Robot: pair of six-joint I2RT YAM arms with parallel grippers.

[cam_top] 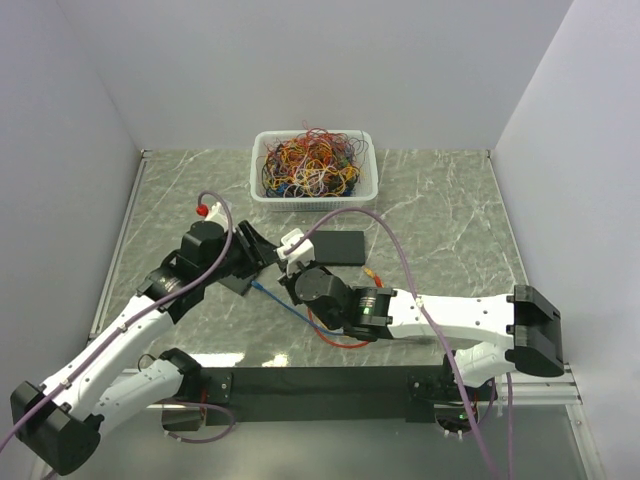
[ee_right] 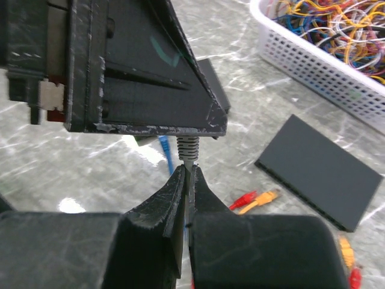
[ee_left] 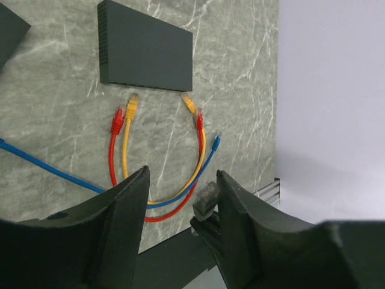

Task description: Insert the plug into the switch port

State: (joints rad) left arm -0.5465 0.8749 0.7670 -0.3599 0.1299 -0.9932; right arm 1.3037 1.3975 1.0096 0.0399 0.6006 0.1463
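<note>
left claw [ee_left: 180,177] spread wide; right claw [ee_right: 189,176] pinched tight on the plug [ee_right: 188,147], wrists close together.

A robot lab cell: plain white walls [cam_top: 300,60] box in a marbled table [cam_top: 450,220]; left arm [cam_top: 110,350] and right arm [cam_top: 450,315] bolted to a rail [cam_top: 320,382]; a basket [cam_top: 310,198] of tangled cables [cam_top: 310,160].

1. Right wrist view: the grey ribbed plug boot [ee_right: 188,146] rises from the pinched right claw [ee_right: 189,176]. Its tip is hidden behind a big black angular body [ee_right: 138,72], which is itself cut by the top and left edges.
2. The white plastic mesh basket [ee_right: 313,57] runs off the top and right edges.
3. Left wrist view: a dark slab [ee_left: 8,29] shows only a corner at the left edge.
4. The thin blue cable [ee_left: 48,166] leaves by the left edge. The loops of the red cable [ee_left: 110,156] and yellow cable [ee_left: 124,150] vanish behind the spread left claw [ee_left: 181,174].
5. The dotted side of the flat black box [ee_left: 147,51] is too fine to tell ports from vents.
</note>
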